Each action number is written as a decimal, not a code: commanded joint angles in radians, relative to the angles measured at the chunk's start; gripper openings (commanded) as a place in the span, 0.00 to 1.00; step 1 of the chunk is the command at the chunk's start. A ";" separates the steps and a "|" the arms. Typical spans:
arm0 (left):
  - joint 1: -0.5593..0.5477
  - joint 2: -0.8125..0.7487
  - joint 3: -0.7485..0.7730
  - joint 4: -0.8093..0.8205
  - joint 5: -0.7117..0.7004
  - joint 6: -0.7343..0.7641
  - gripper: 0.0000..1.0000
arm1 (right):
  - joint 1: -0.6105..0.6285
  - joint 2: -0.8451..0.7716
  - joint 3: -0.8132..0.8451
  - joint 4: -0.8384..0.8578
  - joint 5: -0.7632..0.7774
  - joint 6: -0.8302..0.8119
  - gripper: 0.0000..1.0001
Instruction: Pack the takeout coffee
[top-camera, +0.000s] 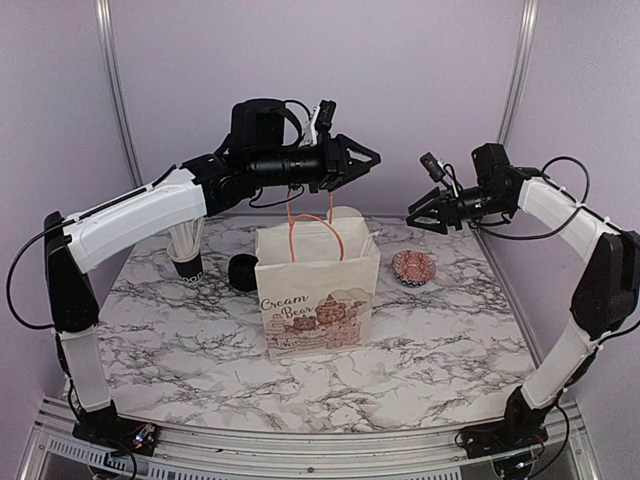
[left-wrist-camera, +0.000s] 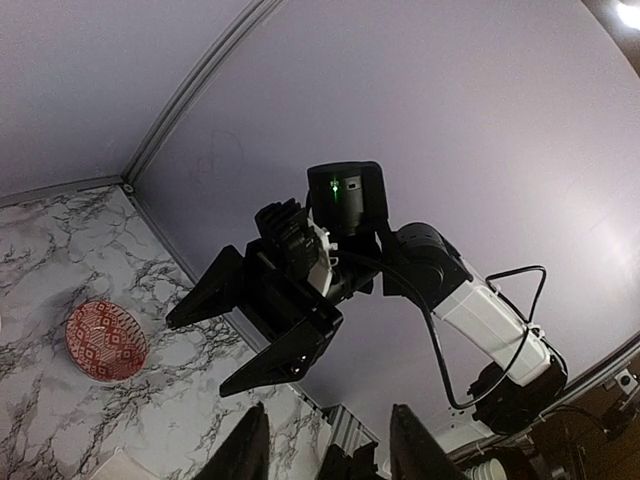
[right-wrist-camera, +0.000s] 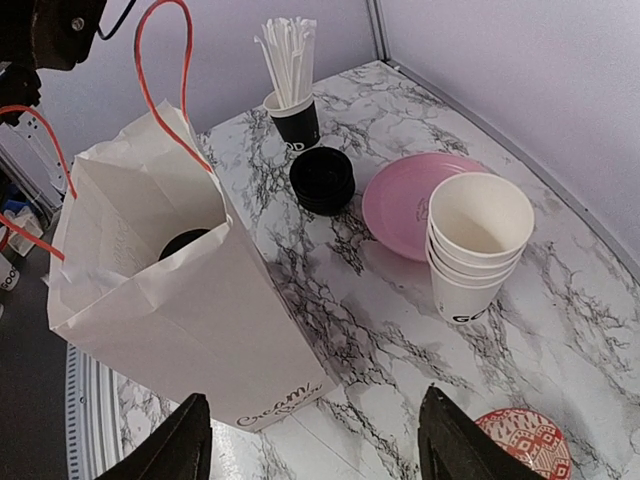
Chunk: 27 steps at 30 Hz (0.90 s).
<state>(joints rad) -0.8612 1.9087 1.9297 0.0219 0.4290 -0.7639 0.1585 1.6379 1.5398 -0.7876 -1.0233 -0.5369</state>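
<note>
One paper bag (top-camera: 318, 300) stands upright mid-table (top-camera: 450, 340), printed face toward the arm bases, mouth open to the top. Inside it, seen only from the right wrist view, sits the takeout coffee (right-wrist-camera: 185, 243): a black dome lid low in the bag, facing up toward the mouth. The cup body is hidden by the bag walls, so I judge its long axis vertical, lid up, base on the bag floor. The orange handles (top-camera: 300, 225) rise just above. Over them hangs the left gripper (top-camera: 366, 162), fingers parted to a moderate gap and nothing between them. The right gripper (top-camera: 420, 218) is off to the right of the bag, jaws spread wide, also empty. Step in hand, by my reading: the drop into the bag, cup in and hand open above it. The next move calls for drawing the left arm up and clear without snagging a handle loop (no other lidded cup shows on the table). Farther back: black lid stack (top-camera: 243, 272), straw cup (top-camera: 187, 262), red bowl (top-camera: 413, 266), pink plate (right-wrist-camera: 405, 205), stacked lidless cups (right-wrist-camera: 478, 245).
</note>
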 joint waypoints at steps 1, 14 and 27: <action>0.011 -0.106 0.008 -0.119 -0.062 0.142 0.48 | -0.005 0.016 0.031 -0.029 -0.002 -0.022 0.68; 0.368 -0.401 -0.276 -0.563 -0.723 0.495 0.48 | -0.005 0.025 0.035 -0.037 0.013 -0.035 0.68; 0.869 -0.428 -0.695 -0.191 -0.338 0.294 0.38 | -0.005 0.039 0.035 -0.038 0.014 -0.035 0.68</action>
<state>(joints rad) -0.0555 1.4715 1.2758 -0.3561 -0.0822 -0.3828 0.1585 1.6627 1.5402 -0.8143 -1.0092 -0.5556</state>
